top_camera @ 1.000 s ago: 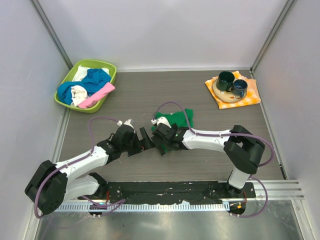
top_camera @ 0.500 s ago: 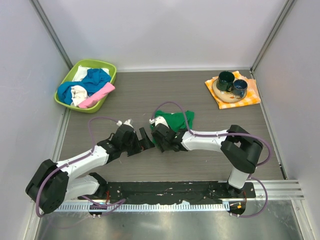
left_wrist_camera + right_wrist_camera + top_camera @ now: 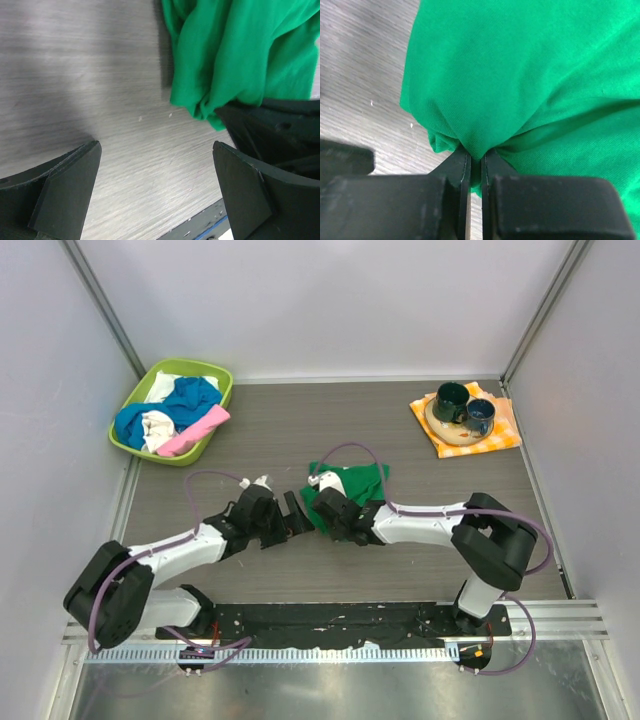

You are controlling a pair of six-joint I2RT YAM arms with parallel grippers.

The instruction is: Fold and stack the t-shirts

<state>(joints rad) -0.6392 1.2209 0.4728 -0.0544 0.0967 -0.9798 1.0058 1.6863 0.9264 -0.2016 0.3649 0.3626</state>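
while green t-shirt lies bunched at middle of table, step in hand looks like spreading it flat ahead of first fold. right gripper pinched tight on cloth edge, fabric puckered between jaws. left gripper spread wide, holding nothing, low over table just beside same bunched corner. next move likely: left takes second grip on hem, both pull apart. other t-shirts heaped in basket, far left.

Overhead camera, two wrist close-ups
All three share the green t-shirt; the wrist cameras face it closely from opposite sides.
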